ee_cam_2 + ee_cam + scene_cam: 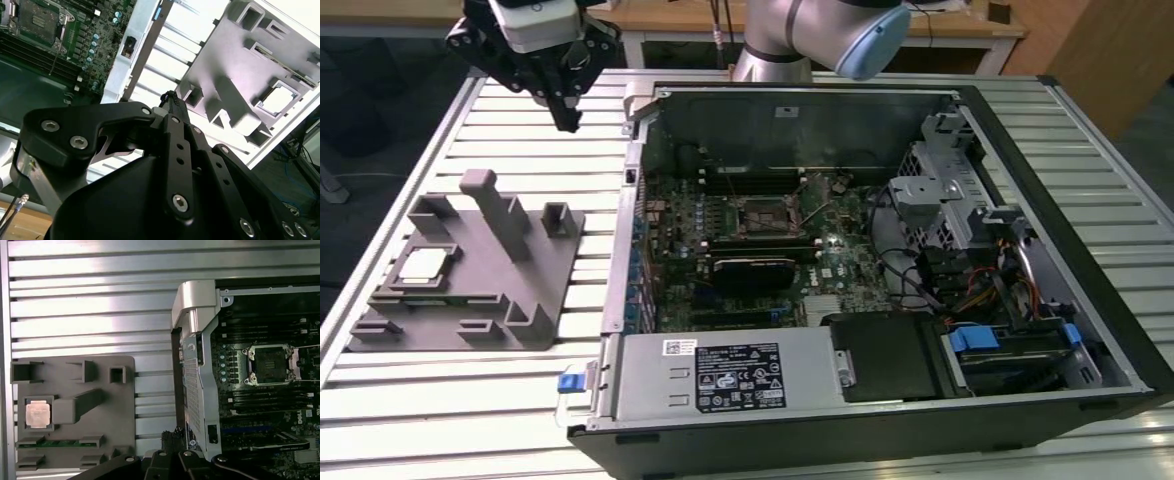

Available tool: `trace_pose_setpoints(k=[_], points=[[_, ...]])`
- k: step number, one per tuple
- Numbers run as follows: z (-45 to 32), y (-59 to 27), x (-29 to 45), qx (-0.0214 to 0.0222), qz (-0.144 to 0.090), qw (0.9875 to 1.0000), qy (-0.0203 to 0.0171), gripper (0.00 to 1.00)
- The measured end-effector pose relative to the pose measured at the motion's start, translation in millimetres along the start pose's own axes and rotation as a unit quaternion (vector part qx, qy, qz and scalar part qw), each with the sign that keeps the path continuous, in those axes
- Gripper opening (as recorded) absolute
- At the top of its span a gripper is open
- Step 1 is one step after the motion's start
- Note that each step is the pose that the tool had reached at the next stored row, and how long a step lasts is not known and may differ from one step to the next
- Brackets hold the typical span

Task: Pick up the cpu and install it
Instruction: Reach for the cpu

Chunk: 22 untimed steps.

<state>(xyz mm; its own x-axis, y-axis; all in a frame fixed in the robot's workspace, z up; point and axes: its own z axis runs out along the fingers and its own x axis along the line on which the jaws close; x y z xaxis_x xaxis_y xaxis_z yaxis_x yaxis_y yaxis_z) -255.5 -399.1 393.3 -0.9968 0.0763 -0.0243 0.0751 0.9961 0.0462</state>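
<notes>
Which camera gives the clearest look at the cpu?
The first wrist view: the cpu faces the camera squarely in the grey fixture. The exterior view shows it slanted; the second wrist view, slanted and bright white.

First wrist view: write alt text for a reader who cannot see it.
The cpu lies in a recess of the grey fixture on a slatted table. Beside the fixture lies an open computer case, its motherboard socket in view. The dark hand hangs above the gap between them.

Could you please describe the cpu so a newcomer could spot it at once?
Find the grey fixture at the exterior view's left of the open computer case. The cpu lies flat in a square recess, the only silvery square among its grey posts.
</notes>
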Motion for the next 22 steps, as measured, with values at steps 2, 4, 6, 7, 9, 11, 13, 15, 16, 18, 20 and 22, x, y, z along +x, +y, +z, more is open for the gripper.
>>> trace_pose_setpoints(k=[2,4,6,7,9,11,13,15,16,18,20,22], points=[[-0.1,-0.3,2.9,-0.0001,0.000,1.0000,0.0000,0.11],[-0.2,-0.6,6.3,-0.0001,0.000,1.0000,0.0000,0.11],[-0.3,-0.9,9.2,-0.0002,0.000,1.0000,0.0000,0.11],[-0.3,-1.0,10.8,-0.0002,0.000,1.0000,0.0000,0.11],[-0.3,-1.3,13.5,-0.0002,0.000,1.0000,0.0000,0.11],[-0.4,-1.5,16.4,-0.0003,0.000,1.0000,0.0000,0.11],[-0.5,-1.8,19.9,-0.0002,0.000,1.0000,0.0000,0.11],[-0.6,-2.0,22.9,-0.0002,0.000,1.0000,0.0000,0.11],[-0.7,-2.2,24.5,-0.0002,0.000,1.0000,0.0000,0.11],[-0.7,-2.5,27.5,-0.0003,0.000,1.0000,0.0000,0.11],[-0.8,-2.6,30.2,-0.0002,0.000,1.0000,0.0000,0.11],[-0.8,-2.8,32.7,-0.0003,0.000,1.0000,0.0000,0.11]])
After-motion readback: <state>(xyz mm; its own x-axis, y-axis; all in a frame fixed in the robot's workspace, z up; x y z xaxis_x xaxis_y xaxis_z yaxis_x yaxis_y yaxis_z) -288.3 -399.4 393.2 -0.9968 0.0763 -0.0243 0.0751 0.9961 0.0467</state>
